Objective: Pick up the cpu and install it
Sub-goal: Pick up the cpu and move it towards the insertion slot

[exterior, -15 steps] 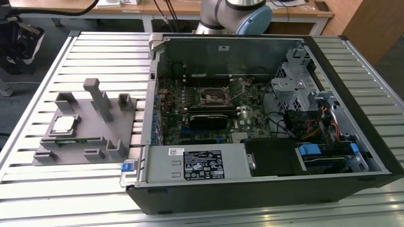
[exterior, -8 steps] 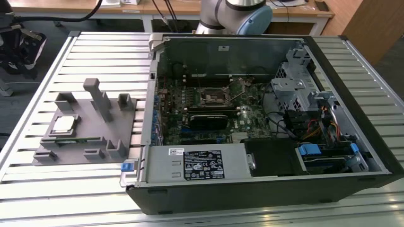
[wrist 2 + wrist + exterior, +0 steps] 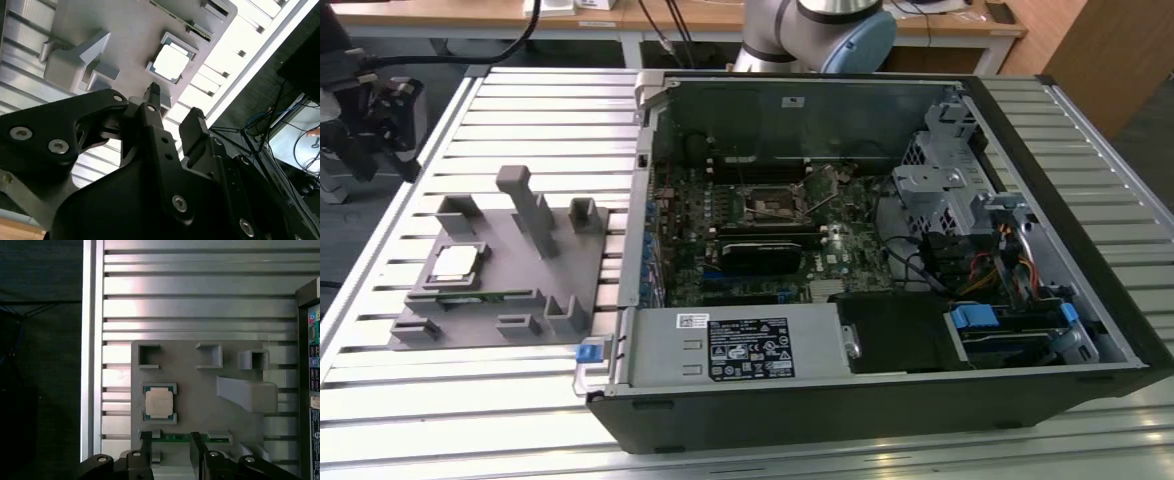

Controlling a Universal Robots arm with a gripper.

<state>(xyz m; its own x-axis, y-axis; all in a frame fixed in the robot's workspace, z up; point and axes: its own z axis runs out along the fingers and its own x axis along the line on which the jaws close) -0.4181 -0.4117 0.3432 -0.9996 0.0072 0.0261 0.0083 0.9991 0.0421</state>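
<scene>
The cpu (image 3: 454, 263) is a small silver-topped square chip lying flat in a pocket of the grey holder plate (image 3: 507, 300) on the slatted table, at the exterior view's left. In both wrist views the cpu (image 3: 159, 403) (image 3: 171, 62) lies below my gripper (image 3: 171, 440) (image 3: 174, 107) and a little off to one side of it. The gripper hangs well above the plate, its two black fingers (image 3: 146, 439) apart with nothing between them. The black socket frame (image 3: 771, 205) sits on the motherboard inside the open computer case (image 3: 881, 400).
A long green memory stick (image 3: 182, 438) lies in a slot of the holder plate beside the cpu. Grey posts (image 3: 531, 205) stand up from the plate. The case walls, a drive cage (image 3: 947, 180) and cables (image 3: 987, 265) crowd around the motherboard. The arm's base (image 3: 821, 30) stands behind the case.
</scene>
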